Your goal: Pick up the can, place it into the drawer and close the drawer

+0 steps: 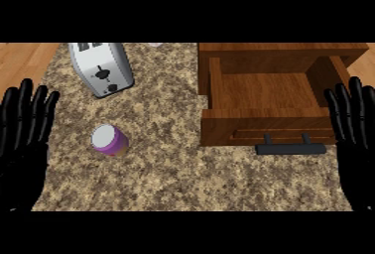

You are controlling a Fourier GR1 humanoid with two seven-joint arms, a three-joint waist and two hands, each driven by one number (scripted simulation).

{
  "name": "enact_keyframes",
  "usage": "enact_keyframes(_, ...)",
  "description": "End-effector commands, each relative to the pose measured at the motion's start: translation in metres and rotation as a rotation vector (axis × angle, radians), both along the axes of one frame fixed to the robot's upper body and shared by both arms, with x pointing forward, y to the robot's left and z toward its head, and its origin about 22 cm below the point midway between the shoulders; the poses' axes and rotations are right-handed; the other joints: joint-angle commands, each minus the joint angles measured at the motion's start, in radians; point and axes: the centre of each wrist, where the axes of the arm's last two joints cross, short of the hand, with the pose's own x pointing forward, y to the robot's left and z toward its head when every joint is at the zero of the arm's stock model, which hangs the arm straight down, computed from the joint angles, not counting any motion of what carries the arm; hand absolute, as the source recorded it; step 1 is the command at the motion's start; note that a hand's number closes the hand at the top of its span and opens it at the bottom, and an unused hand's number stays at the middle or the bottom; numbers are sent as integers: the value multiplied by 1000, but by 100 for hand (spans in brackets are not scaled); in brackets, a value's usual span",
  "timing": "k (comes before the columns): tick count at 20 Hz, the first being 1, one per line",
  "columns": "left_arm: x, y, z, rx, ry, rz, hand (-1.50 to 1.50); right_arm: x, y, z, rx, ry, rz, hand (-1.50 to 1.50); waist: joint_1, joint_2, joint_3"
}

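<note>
Nearest you, at about nine o'clock, your left hand rests with fingers straight and spread, holding nothing; at four o'clock your right hand does the same, just beside the drawer's right wall. Between them lies bare speckled counter. A little farther, at about nine o'clock from the view's centre, stands the can, upright or slightly tilted, white lid up and purple side showing, well apart from both hands and nearer the left. Expect it to be stiff and fairly light, with a smooth, likely slippery wall, so take it round the middle of the side, thumb opposite the fingers, rather than by the lid. At three o'clock the wooden drawer stands pulled open, its dark handle facing you and nothing visible inside it. Farthest, at eleven o'clock, a silver toaster sits beyond the can; keep clear of it when reaching.
</note>
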Motion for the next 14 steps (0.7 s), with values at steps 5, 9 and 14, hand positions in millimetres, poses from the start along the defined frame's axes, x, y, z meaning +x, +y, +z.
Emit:
enact_keyframes(5,25,3,11,26,-58,-384,-150,2,0,0,9,-19,-67,-150,5,5,-8)
enact_keyframes(9,15,16,-21,140,352,-308,-150,-7,-15,-32,31,337,-150,-150,4,5,-7)
enact_keyframes(14,14,41,-14,139,361,-317,-150,-17,-25,-9,18,339,-162,-150,12,1,-8)
